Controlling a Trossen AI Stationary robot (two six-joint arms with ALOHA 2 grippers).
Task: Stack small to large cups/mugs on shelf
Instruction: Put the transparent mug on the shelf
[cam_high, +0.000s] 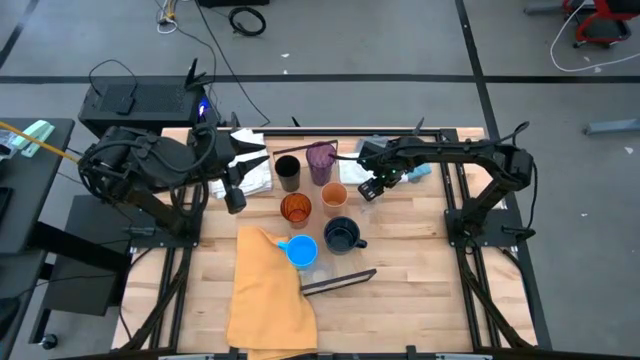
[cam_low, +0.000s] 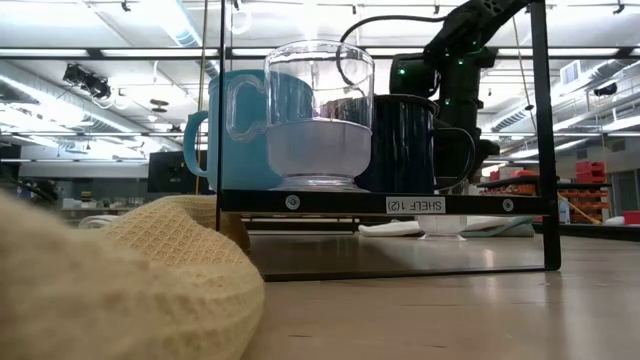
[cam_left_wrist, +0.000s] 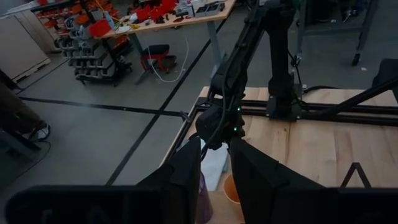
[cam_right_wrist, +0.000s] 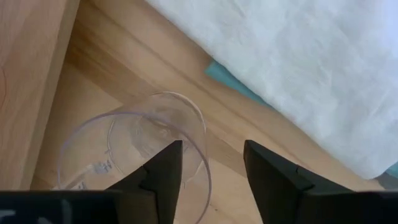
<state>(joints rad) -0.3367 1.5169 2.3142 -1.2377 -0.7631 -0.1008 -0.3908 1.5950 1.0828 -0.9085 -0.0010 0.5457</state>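
**Right gripper over clear cup: tip and crush risk**

Mustard cloth (cam_low: 120, 280) fills the near left of the low view, bunched against the shelf (cam_low: 385, 204) front. Note that the shelf already carries the bright blue mug (cam_low: 232, 130), a clear mug (cam_low: 318, 115) and the dark navy mug (cam_low: 405, 140).

Your right gripper (cam_right_wrist: 210, 168) hangs with its fingers parted and empty, one finger over the rim of a clear plastic cup (cam_right_wrist: 134, 146) at the far right of the table, just beside the white cloth (cam_right_wrist: 298, 68). Risks from here, as I judge them:

- The cup is thin and light. Closing hard could buckle the wall; closing off-centre could flick it away.
- Cloth edge lies near; a finger could snag it.
- Black cup (cam_high: 287, 172), purple tumbler (cam_high: 321, 160), orange tumbler (cam_high: 296, 208) and peach cup (cam_high: 334, 197) cluster to the left, so a wide swing may topple them.

Left gripper (cam_left_wrist: 214, 180) waits at the far left, fingers slightly apart, holding nothing.
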